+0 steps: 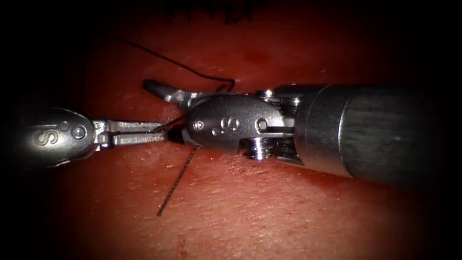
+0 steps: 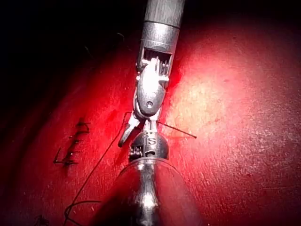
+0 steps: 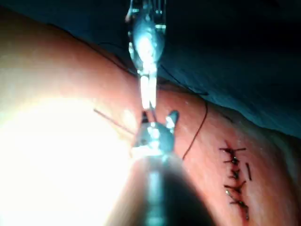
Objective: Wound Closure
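The left tool (image 1: pixel 161 132) has its jaws closed on the thread (image 1: pixel 192 72) at their tips. The right tool (image 1: pixel 166 94) has its jaws spread, one blade jutting up, holding nothing. A free thread end (image 1: pixel 175 183) lies on the tissue (image 1: pixel 288 212) below both. I cannot make out a needle. Risk: the open blade, right beside the held strand, could nick or snag it.

left tool (image 1: pixel 161 133) fingers closed, right tool (image 1: pixel 166 103) fingers spread
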